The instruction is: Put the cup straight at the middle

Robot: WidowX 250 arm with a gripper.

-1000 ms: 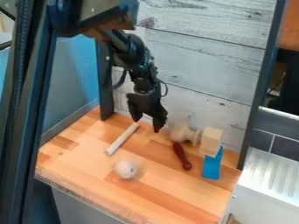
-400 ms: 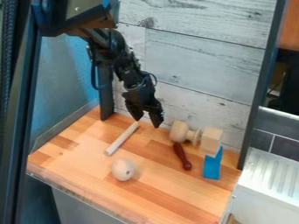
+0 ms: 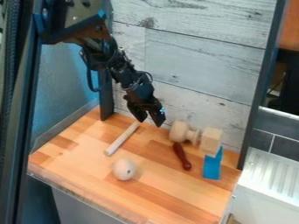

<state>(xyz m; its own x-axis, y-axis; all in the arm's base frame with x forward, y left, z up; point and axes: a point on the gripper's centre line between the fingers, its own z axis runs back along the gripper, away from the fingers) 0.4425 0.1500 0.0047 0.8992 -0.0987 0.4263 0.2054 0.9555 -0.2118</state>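
Cup [image 3: 179, 131] lies tipped near the counter's [image 3: 175, 190] back edge.

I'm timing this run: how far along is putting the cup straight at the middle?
Nothing looks done: what seems the wooden cup lies on its side near the back wall. The gripper hangs above the counter, jaws apart and empty. Righting and centring the cup both seem left.
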